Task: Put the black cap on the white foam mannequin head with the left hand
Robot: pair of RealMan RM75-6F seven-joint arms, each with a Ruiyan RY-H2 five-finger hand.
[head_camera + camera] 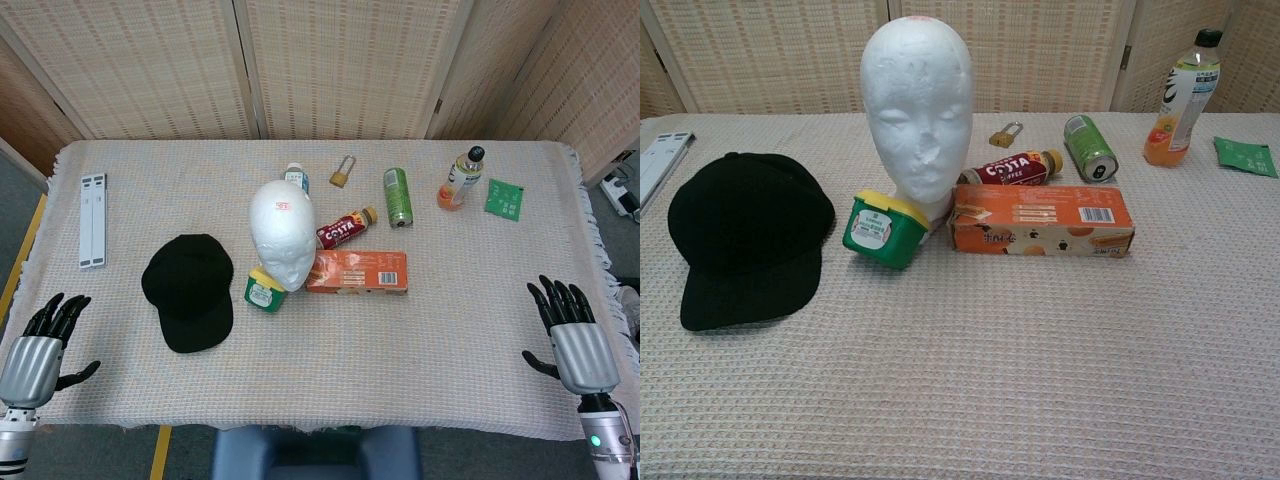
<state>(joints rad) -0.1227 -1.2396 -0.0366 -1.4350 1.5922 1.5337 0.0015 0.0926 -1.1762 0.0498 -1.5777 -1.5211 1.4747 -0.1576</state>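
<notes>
Head view: the black cap [188, 290] lies flat on the cloth-covered surface [450, 340], brim toward the near edge, just left of the white foam mannequin head [283, 232], which stands upright at centre. The left hand [40, 340] is raised above the near-left corner, fingers spread, holding nothing, well apart from the cap. The right hand [572, 335] is held above the near-right edge, likewise spread and empty. Chest view: a green tub [880, 228] with a yellow lid leans against the mannequin head's base; an orange box [1040, 220] lies beside it. Neither hand shows here.
</notes>
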